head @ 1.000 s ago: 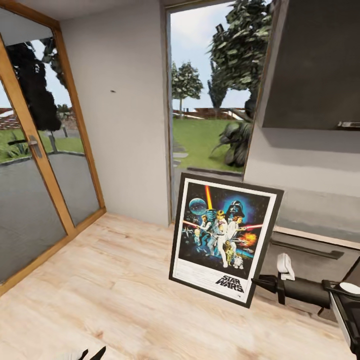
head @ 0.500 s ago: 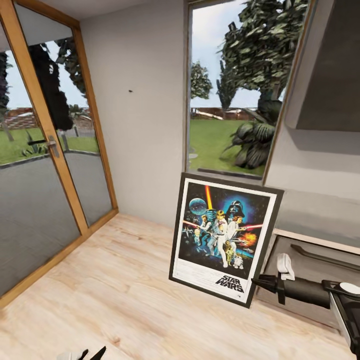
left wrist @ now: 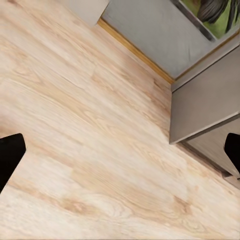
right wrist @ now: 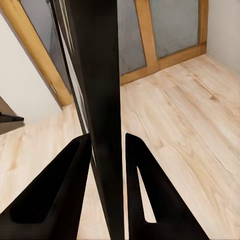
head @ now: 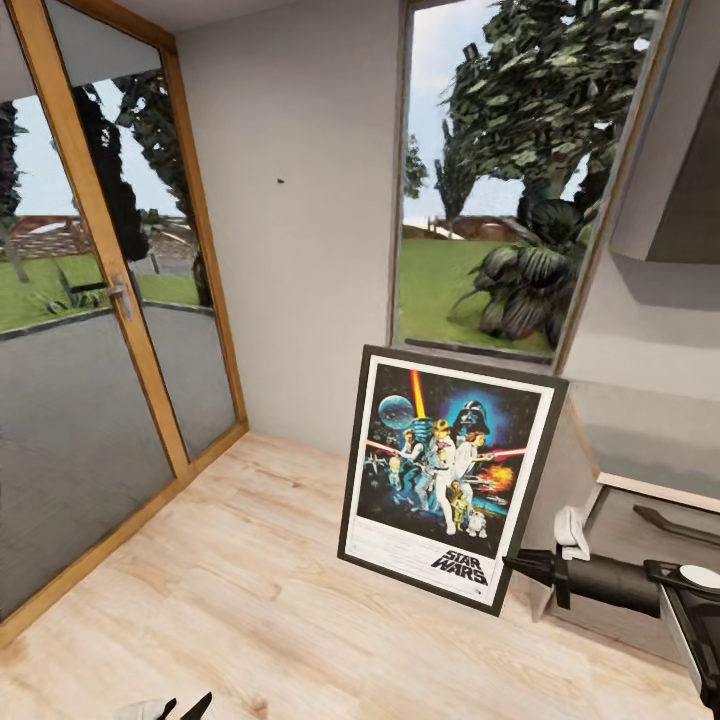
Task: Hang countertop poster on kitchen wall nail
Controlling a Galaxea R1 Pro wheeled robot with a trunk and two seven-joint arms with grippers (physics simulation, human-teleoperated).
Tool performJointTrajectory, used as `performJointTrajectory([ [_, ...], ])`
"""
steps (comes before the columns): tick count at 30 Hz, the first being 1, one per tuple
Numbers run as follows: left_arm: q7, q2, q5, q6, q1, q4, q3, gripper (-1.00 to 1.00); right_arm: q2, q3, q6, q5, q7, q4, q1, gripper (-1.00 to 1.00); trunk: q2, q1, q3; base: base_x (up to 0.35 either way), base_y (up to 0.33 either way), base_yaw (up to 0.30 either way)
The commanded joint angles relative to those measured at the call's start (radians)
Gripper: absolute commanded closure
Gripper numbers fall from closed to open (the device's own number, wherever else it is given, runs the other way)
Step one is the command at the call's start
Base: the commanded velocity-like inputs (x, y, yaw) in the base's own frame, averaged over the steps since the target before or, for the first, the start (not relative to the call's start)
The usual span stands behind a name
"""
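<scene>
Black-framed, the poster [head: 449,476] hangs upright in the right claw [head: 515,566], pinched at its lower right corner, while the view has swung toward the wall nail [head: 280,182], so hanging draws nearer; the left claw [left wrist: 120,150] gapes wide.

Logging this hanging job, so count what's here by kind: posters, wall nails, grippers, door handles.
Posters: 1, the poster, clamped by the right gripper.
Wall nails: 1, the nail.
Grippers: 2, right and left gripper.
Door handles: 1, the handle.
Total: 5.
</scene>
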Motion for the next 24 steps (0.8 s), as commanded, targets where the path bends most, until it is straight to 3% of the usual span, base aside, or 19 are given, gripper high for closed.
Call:
performJointTrajectory([
  [1, -0.003, 0.0, -0.007, -0.005, -0.001, 0.001, 0.008, -1.0, 0.001, -0.002, 0.012, 0.005, 0.007, -0.002, -0.001, 1.0, -0.002, 0.001, -0.002, 0.18, 0.318, 0.0],
  [24, 0.023, 0.0, -0.007, -0.005, -0.001, 0.001, 0.008, -1.0, 0.001, -0.003, 0.012, 0.005, 0.007, -0.001, -0.001, 1.0, -0.002, 0.001, -0.002, 0.227, 0.297, 0.0],
])
